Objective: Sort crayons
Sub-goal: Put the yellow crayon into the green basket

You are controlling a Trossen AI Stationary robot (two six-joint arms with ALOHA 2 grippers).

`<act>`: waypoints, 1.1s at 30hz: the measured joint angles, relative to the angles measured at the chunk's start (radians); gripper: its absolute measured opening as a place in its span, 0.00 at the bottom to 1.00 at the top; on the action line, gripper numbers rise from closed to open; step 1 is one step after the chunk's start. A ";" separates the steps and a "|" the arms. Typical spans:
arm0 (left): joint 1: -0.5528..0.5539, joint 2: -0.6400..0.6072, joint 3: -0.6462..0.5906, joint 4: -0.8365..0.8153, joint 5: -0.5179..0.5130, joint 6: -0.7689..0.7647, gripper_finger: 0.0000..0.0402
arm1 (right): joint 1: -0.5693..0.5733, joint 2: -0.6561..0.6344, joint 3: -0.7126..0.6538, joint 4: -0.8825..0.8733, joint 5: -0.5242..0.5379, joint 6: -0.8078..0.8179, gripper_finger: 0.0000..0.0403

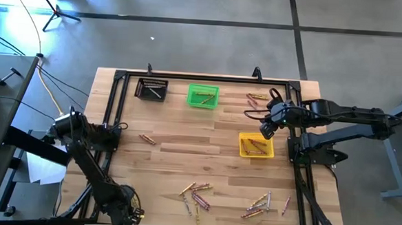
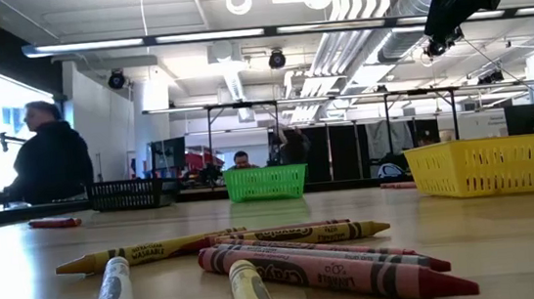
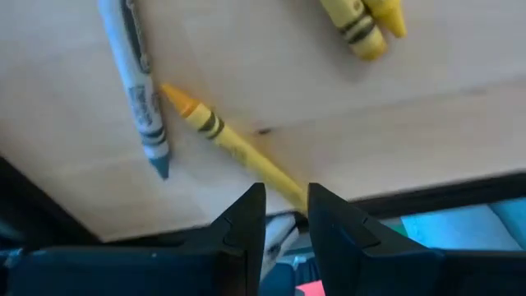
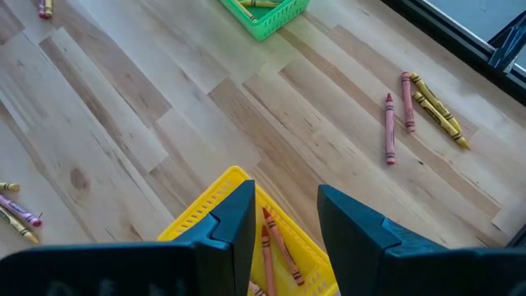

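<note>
Near the table's near edge, at the left, my left gripper (image 1: 132, 216) hangs low and open by a narrow gap (image 3: 286, 201). An orange-yellow crayon (image 3: 222, 136) lies flat on the wood, its blunt end reaching in between the fingertips; no touch shows. A grey crayon (image 3: 136, 82) and two yellow crayons (image 3: 362, 20) lie close by. My right gripper (image 1: 268, 126) is open (image 4: 286, 210) and waits above the yellow bin (image 1: 256, 146), which has red crayons (image 4: 275, 242) in it.
The green bin (image 1: 202, 96) and the black bin (image 1: 151, 89) stand at the far side. Loose crayons lie in clusters at the near middle (image 1: 195, 193), near right (image 1: 262, 204), left (image 1: 146, 138) and far right (image 1: 257, 98). A person (image 2: 47, 156) sits beyond the table.
</note>
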 joint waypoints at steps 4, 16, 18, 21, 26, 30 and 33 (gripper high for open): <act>0.000 0.022 0.000 0.000 0.004 0.000 0.20 | 0.000 0.000 0.000 0.000 0.000 0.000 0.29; 0.030 0.044 0.004 0.010 0.022 0.035 0.09 | 0.000 0.000 0.000 0.000 0.000 0.000 0.29; 0.038 0.044 0.004 0.014 0.023 0.044 0.03 | 0.000 0.000 0.000 0.000 0.000 0.000 0.29; 0.044 0.044 0.002 0.019 0.025 0.050 0.02 | 0.000 0.000 0.000 0.000 0.000 -0.001 0.29; 0.052 0.018 -0.002 0.000 0.004 0.042 0.01 | 0.000 0.000 0.000 0.000 0.001 -0.011 0.29; 0.082 -0.045 -0.003 -0.032 -0.022 0.048 0.01 | 0.000 0.000 0.000 0.000 0.001 -0.019 0.29; 0.120 -0.111 -0.003 -0.070 -0.045 0.084 0.00 | 0.000 0.000 0.000 0.000 0.001 -0.019 0.29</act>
